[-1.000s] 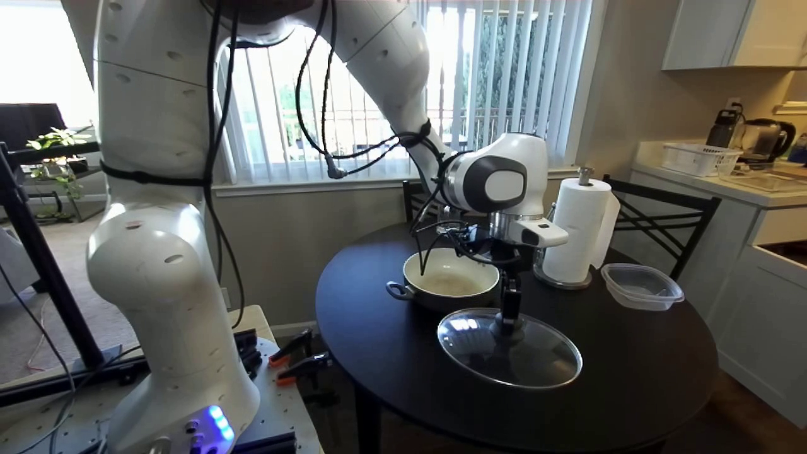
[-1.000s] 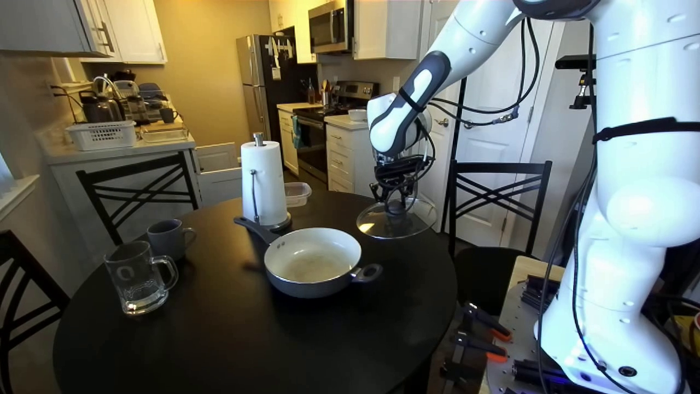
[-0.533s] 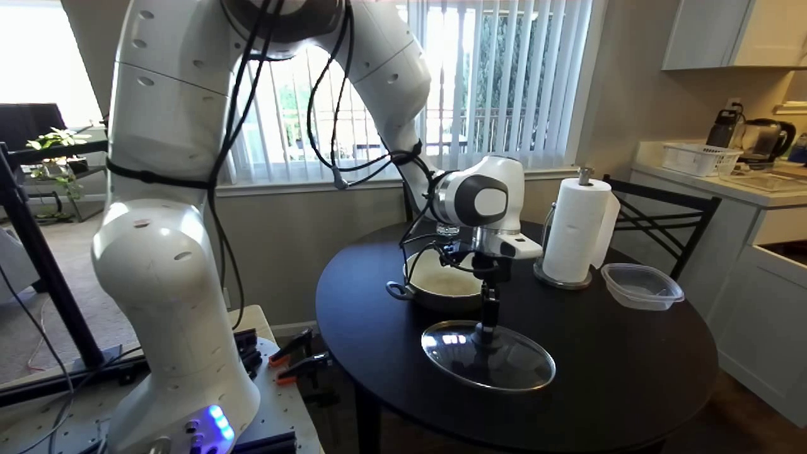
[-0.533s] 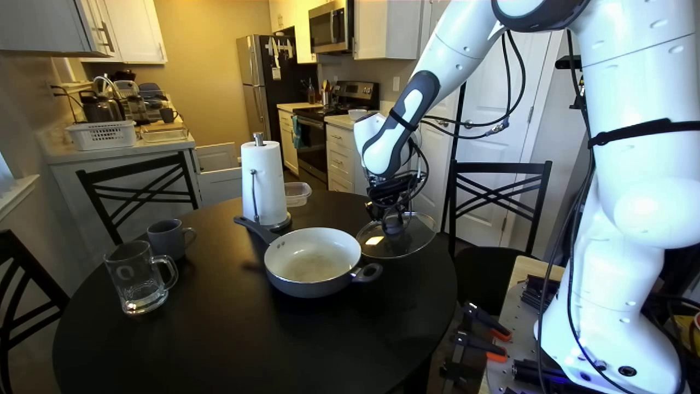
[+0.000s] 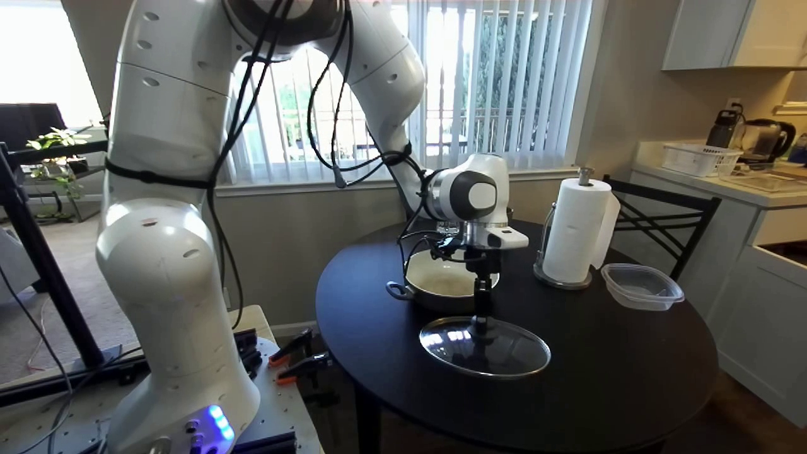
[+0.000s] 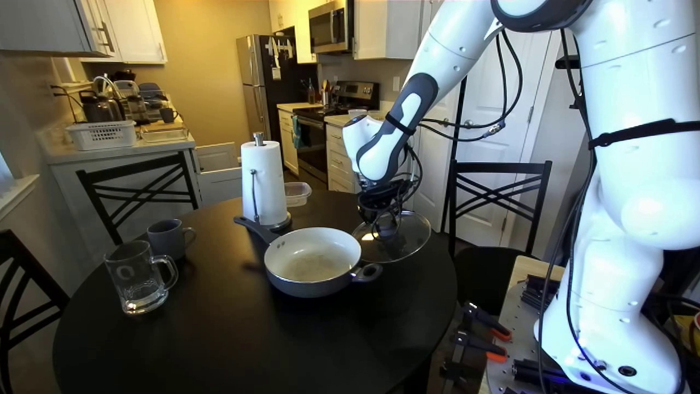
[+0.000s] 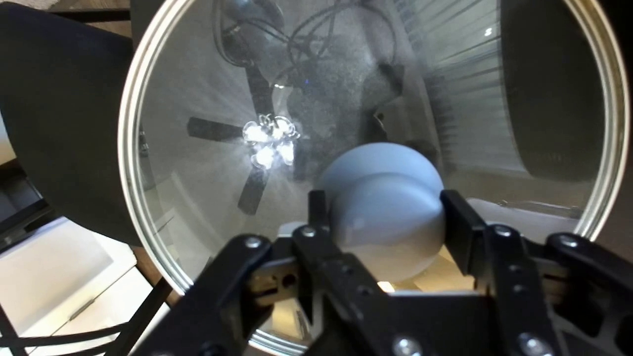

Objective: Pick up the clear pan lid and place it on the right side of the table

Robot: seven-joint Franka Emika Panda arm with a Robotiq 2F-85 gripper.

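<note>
The clear pan lid (image 5: pixel 510 353) has a thin metal rim and a rounded grey knob. It also shows in an exterior view (image 6: pixel 407 241) and fills much of the wrist view (image 7: pixel 207 188). My gripper (image 5: pixel 483 317) points down over its centre. In the wrist view the gripper (image 7: pixel 380 212) has its fingers closed on both sides of the knob. The lid is low over the dark round table (image 5: pixel 605 397), beside the pan; I cannot tell whether it touches the table. In an exterior view cables partly hide the gripper (image 6: pixel 387 225).
A grey pan with a pale inside (image 6: pixel 311 262) stands close beside the lid, its short handle (image 6: pixel 367 272) towards the arm. A paper towel roll (image 5: pixel 577 230), a clear plastic bowl (image 5: pixel 640 287), a glass mug (image 6: pixel 136 279) and a grey mug (image 6: pixel 167 238) stand on the table.
The gripper has come down with the lid and moved left in both exterior views, closer to the pan. In the last half second the motion is small. The grip on the knob appears unchanged.
</note>
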